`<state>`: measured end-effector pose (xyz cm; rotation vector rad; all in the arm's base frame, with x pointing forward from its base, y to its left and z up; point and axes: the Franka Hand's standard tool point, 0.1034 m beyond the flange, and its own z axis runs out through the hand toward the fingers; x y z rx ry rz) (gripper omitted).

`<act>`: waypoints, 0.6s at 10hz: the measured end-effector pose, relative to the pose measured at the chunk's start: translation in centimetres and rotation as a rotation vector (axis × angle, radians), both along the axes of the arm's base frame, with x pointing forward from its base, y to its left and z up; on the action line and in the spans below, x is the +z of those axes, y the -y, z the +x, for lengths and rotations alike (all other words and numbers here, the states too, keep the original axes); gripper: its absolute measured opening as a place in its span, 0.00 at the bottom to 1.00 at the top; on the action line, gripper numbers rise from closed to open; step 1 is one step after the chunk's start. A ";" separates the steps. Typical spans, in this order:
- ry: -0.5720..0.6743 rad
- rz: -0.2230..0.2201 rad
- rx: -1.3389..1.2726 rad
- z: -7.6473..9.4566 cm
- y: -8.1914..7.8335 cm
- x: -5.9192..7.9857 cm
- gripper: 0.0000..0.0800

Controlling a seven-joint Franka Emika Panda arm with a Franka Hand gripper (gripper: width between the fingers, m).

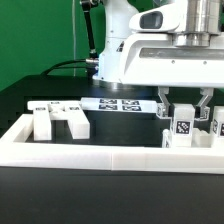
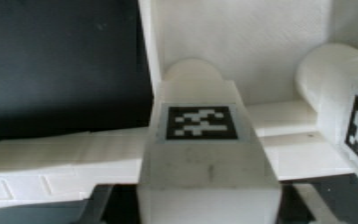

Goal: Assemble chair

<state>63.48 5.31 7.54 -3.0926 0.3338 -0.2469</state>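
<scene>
The robot's claw [image 1: 185,111] hangs at the exterior view's right. Its two fingers [image 1: 166,106] point down and stand apart, one on each side of the top of a white block [image 1: 183,128]. They press on the block.

The block is a chair part. It stands upright on a white piece with a black-and-white square tag on its face. In the wrist view it [image 2: 202,170] fills the middle, rounded at one end.

Just beside it, toward the exterior view's right, stands a second tagged part [image 1: 216,128], also seen close up in the wrist view [image 2: 332,80]. Whether the two touch is unclear.

Well apart, toward the exterior view's left, sit a short chair piece [image 1: 44,120] and a wider slab [image 1: 76,122]. The marker board [image 1: 120,104] lies behind them, and a long white rail [image 1: 100,152] runs along the front.

The block looks like hard plastic, probably light, stiff and smooth enough to slip. The safest hold seems to be across its two flat opposite sides, below the rounded end.
</scene>
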 end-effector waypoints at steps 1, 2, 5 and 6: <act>0.000 0.008 -0.052 0.0 0.0 0.0 0.36; 0.000 0.019 -0.108 0.0 0.0 0.0 0.36; -0.003 0.081 -0.439 -0.1 0.0 0.0 0.36; -0.006 0.092 -0.517 -0.1 0.1 -0.1 0.36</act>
